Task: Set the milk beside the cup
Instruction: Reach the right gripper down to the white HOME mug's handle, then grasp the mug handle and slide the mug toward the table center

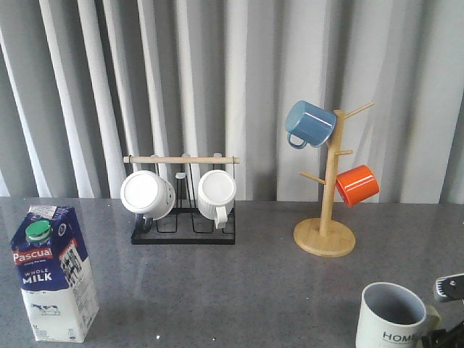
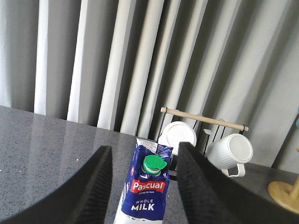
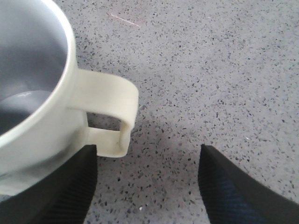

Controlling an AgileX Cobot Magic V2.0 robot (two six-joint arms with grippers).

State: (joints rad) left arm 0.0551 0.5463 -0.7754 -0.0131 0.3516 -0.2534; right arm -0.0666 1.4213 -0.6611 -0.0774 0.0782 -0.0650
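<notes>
so, left to right:
milk (image 1: 52,272): upright at table's (image 1: 254,290) front left
left gripper (image 2: 145,186): fingers spread, carton well beyond them, apart
cup (image 1: 391,317): front right, upright
right gripper (image 3: 147,186): fingers spread beside cup handle

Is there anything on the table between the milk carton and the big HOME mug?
No. In the front view only bare grey table lies between the milk carton and the mug; the mug rack stands farther back.
</notes>
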